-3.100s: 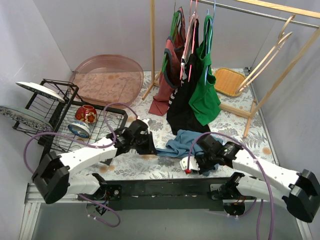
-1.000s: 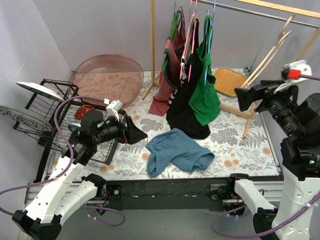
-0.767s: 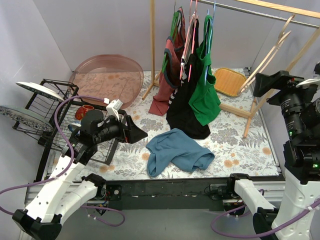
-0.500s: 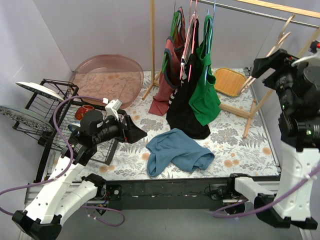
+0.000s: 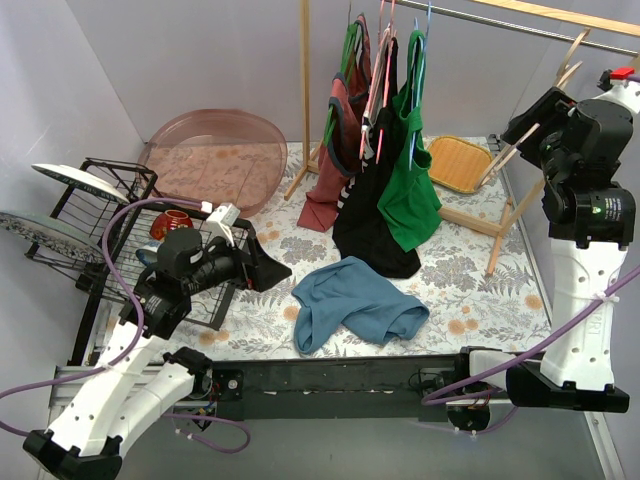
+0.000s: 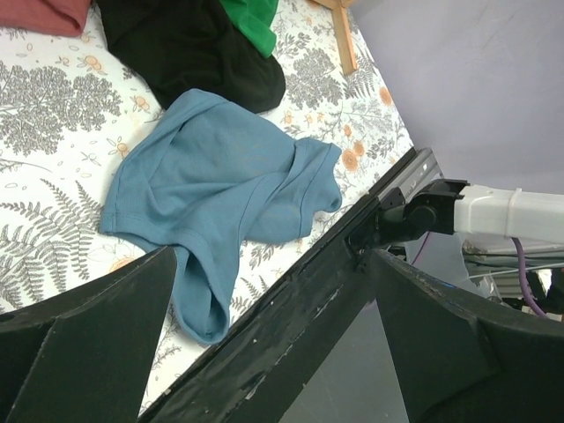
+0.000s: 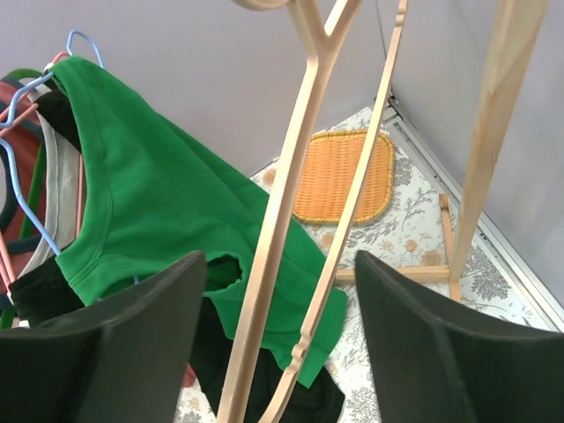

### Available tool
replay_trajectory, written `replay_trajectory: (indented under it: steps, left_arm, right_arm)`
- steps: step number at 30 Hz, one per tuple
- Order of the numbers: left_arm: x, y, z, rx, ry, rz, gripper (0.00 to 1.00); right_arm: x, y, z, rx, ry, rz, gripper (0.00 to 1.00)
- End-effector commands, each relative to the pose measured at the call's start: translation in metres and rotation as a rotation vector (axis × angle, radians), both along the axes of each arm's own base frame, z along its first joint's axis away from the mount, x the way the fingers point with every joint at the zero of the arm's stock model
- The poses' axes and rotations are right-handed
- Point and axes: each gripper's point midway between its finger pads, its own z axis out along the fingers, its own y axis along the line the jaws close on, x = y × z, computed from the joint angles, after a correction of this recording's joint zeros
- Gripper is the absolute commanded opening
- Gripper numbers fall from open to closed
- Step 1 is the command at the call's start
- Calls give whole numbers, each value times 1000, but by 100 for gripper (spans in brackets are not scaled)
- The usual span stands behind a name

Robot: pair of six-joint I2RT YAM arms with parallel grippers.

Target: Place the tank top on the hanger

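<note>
The teal-blue tank top [image 5: 355, 300] lies crumpled on the floral table near the front edge, also visible in the left wrist view [image 6: 220, 189]. My left gripper [image 5: 270, 268] hovers open to its left, above the table, with nothing between its fingers [image 6: 79, 352]. The pale wooden hanger [image 5: 500, 160] hangs from the rail at the right. My right gripper [image 5: 525, 118] is raised to it. In the right wrist view the hanger's two curved arms [image 7: 282, 203] run between the open jaws of the right gripper [image 7: 282, 352], touching neither finger.
A wooden clothes rack [image 5: 305, 90] holds a green top [image 5: 410, 190], a black top [image 5: 370, 235] and a red top [image 5: 335, 165] on thin hangers. An orange woven basket [image 5: 458, 163] lies behind. A pink tray [image 5: 215, 155] and a black dish rack [image 5: 110, 235] stand at the left.
My right arm has swung up and back toward the rail until its jaws straddle the hanger, and the jaws have opened. The left arm has risen away from the tank top, which has barely moved.
</note>
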Motion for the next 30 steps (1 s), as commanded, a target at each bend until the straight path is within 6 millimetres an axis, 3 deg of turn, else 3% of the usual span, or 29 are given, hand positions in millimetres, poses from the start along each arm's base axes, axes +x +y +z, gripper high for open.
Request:
replay_trajectory:
  steps: [1,9,16,22,30]
  left_arm:
    - [1,0,-3,-4,-10,3,92]
    - [-1,3,1,-3,-18,11,93]
    - [-2,2,-2,-13,-11,12,93]
    - [-2,2,1,-12,-16,11,93]
    - [-3,3,4,-14,-20,14,93]
  right_arm:
    - [-2,-8,17,16,-55,-51,72]
    - [14,-9,6,17,-15,-48,49]
    - [11,-10,6,19,-20,-56,28]
    - [6,-9,12,24,-37,-54,3]
    - [-2,-6,28,23,-81,-36,1]
